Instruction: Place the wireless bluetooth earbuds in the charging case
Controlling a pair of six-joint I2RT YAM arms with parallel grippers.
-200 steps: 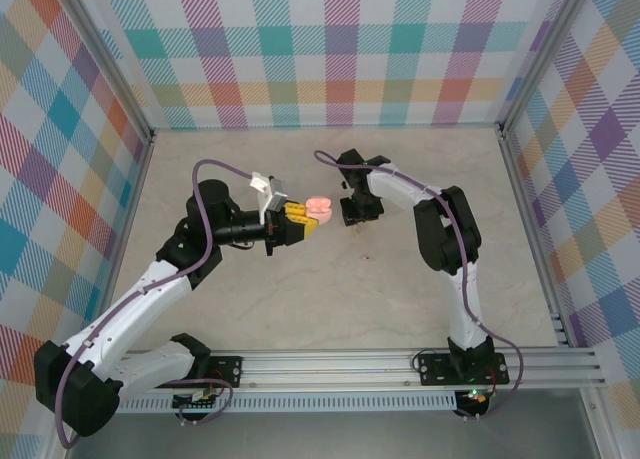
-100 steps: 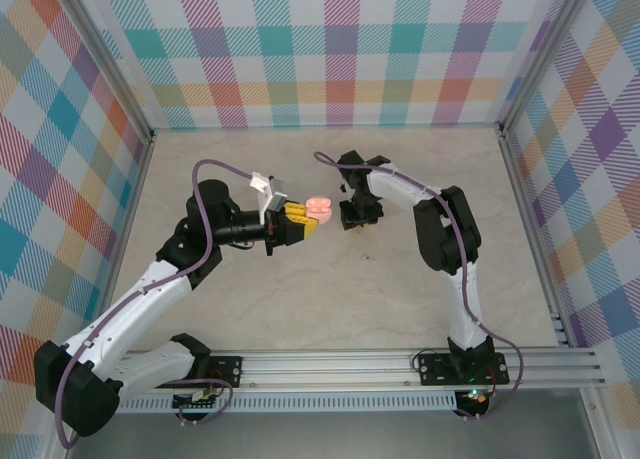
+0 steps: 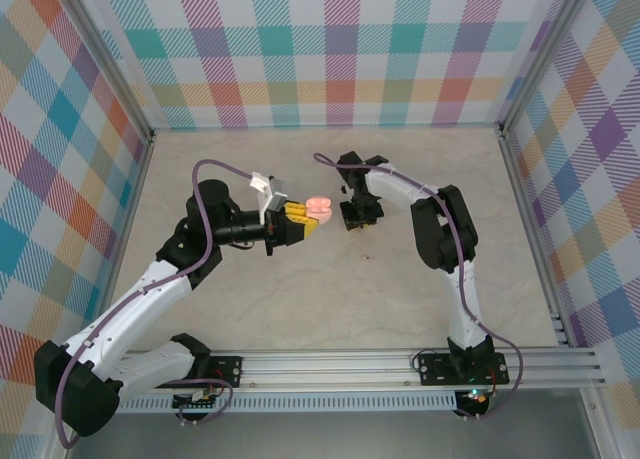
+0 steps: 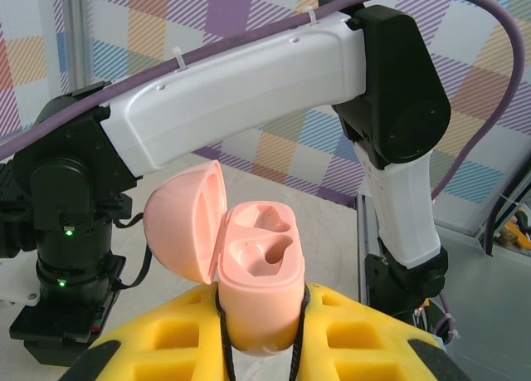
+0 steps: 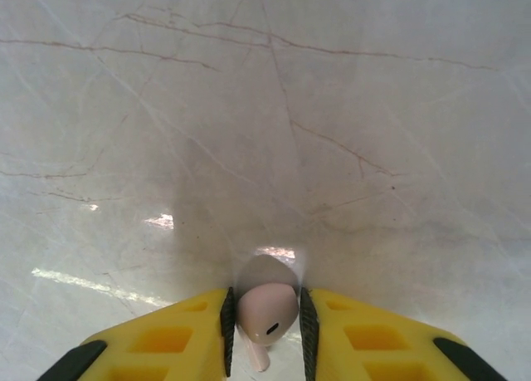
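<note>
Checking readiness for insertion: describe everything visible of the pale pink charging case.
The pale pink glossy plastic charging case has its lower body clamped between the left gripper's yellow fingers, its socket end jutting beyond them. Its domed lid is hinged open to one side, and both moulded earbud sockets look empty.

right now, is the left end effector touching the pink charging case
Touching. The left wrist view shows the charging case clamped between the yellow fingers of the left end effector.

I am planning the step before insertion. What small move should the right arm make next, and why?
Probably close the right gripper fully: it is still closing around the pink earbud lying on the table, and the left gripper holds the charging case open, both sockets empty.
</note>
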